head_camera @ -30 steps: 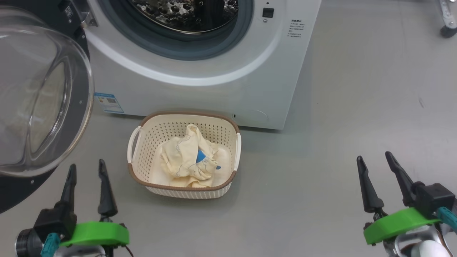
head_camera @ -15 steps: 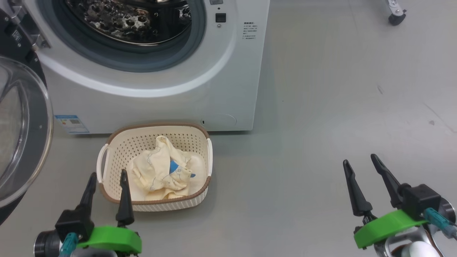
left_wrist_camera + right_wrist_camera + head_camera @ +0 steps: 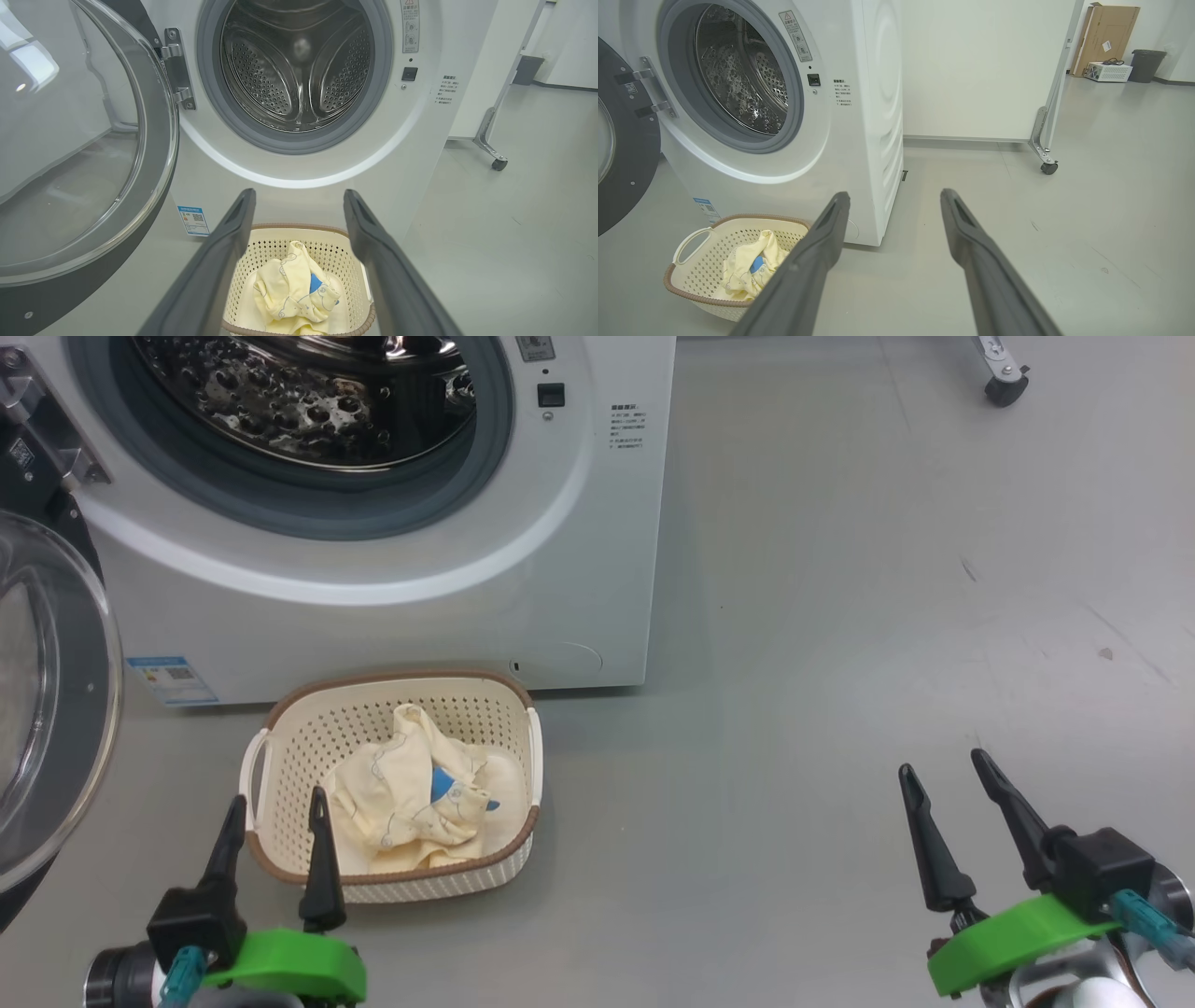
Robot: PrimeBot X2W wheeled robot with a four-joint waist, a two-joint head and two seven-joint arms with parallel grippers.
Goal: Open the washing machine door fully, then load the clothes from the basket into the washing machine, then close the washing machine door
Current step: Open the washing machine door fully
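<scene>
As the door stands: the large round washing machine door point(image 3: 70, 154), a glossy black rim around a bulging clear glass bowl, hangs swung wide off the left of the big white front-loading washing machine point(image 3: 373, 607); opening is judged complete.
Drum: the perforated steel drum point(image 3: 299, 70) inside the machine's grey rubber gasket appears bare of laundry.
Basket: the small cream perforated plastic basket with a brown rim point(image 3: 392, 679) sits on the grey floor point(image 3: 794, 709) just in front of the machine's base, below the opening.
Clothes: the soft cream-yellow garments with bear outlines and a blue patch point(image 3: 411, 803) lie bunched in the basket; none are loaded.
Left gripper: the left gripper point(image 3: 277, 800) hovers at the basket's side farthest from the machine, jaws spread wide, grasping nothing.
Right gripper: the right gripper point(image 3: 943, 763) hangs well to the right of the machine's front, over bare floor, jaws released and empty.
Remaining: loading has not begun and the door has yet to be closed, by this assessment.
</scene>
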